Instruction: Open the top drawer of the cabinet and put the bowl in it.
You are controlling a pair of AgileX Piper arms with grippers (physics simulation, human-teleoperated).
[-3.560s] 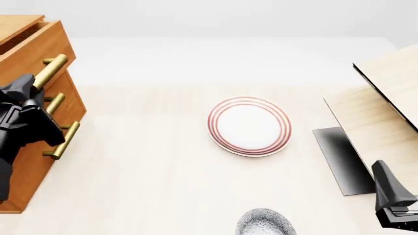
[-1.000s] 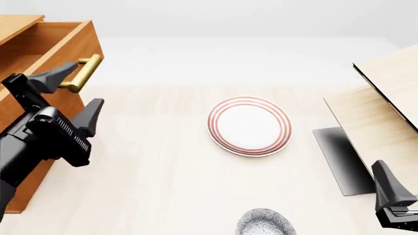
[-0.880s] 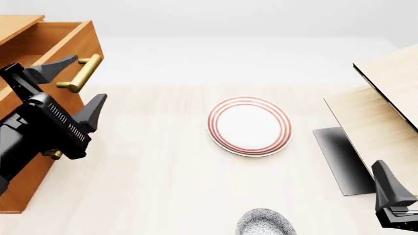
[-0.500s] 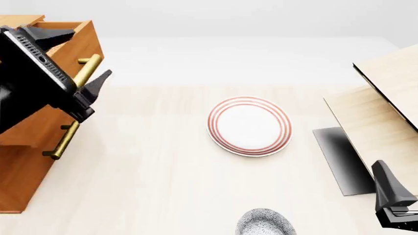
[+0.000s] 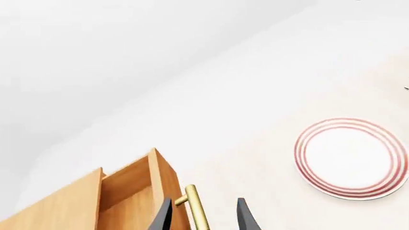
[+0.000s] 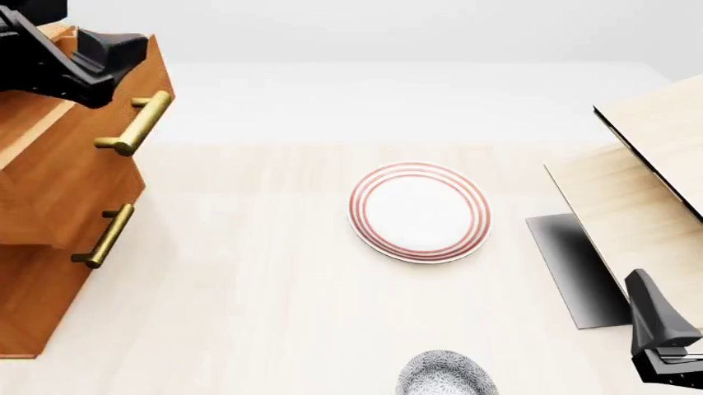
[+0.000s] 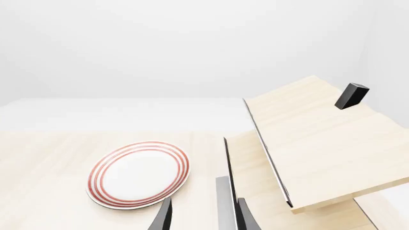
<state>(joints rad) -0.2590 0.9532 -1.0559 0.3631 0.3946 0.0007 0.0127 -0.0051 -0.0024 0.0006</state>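
The cabinet [image 6: 33, 304] stands at the table's left edge. Its top drawer [image 6: 77, 173] is pulled out, brass handle [image 6: 134, 123] toward the table. My left gripper [image 6: 77, 45] hovers open above the drawer's far corner, holding nothing. In the left wrist view the drawer [image 5: 128, 191] shows as an open box, and its handle [image 5: 195, 208] lies in line between the spread fingers [image 5: 246, 218]. The bowl [image 6: 445, 374] sits at the near edge of the table, cut off by the frame. My right gripper [image 6: 664, 346] rests open at the near right, apart from the bowl.
A flat white plate with red rings [image 6: 420, 211] lies mid-table. A pale light-wood structure [image 6: 648, 181] with a dark base plate [image 6: 571, 267] fills the right side; a small black block [image 7: 351, 96] sits on top of it. A lower drawer's handle [image 6: 104, 234] sticks out below the top drawer.
The top drawer has come out from nearly shut. My left gripper let go of the handle, then rose and swung to the upper left over the drawer. The right arm stayed still.
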